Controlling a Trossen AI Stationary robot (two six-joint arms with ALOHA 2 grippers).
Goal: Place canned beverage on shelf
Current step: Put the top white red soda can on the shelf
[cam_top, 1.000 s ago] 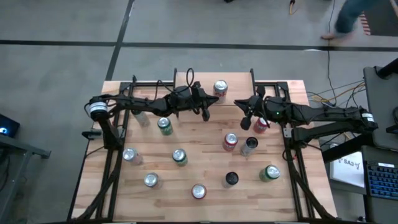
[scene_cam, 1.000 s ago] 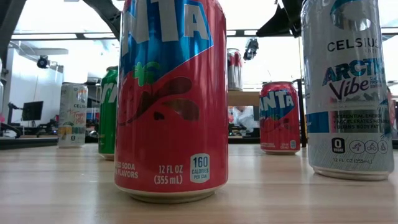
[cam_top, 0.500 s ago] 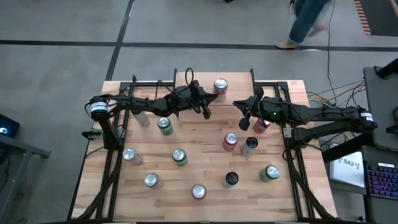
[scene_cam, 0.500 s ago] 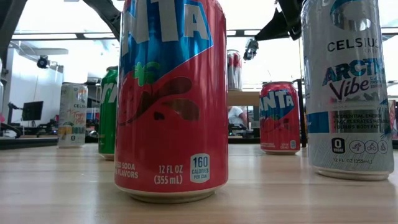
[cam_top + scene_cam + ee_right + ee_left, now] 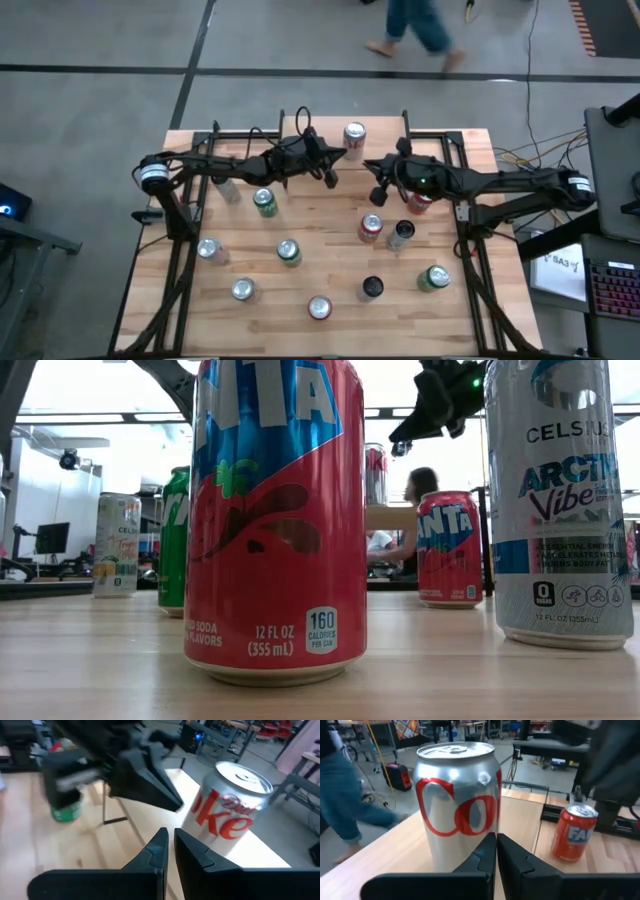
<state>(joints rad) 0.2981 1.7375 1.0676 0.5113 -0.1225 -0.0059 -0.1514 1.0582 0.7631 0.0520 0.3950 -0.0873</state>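
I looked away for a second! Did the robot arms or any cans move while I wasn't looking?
The right gripper slid a little toward the left arm, nearer the silver Diet Coke can on the shelf. It stays shut and empty. A person walked across the floor beyond the table. The left gripper moved slightly, shut, and no cans moved.

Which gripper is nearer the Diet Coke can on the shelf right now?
Left. The left gripper, shut, sits just short of the Diet Coke can on the shelf. The right gripper, also shut, is slightly farther off, on the can's other side.
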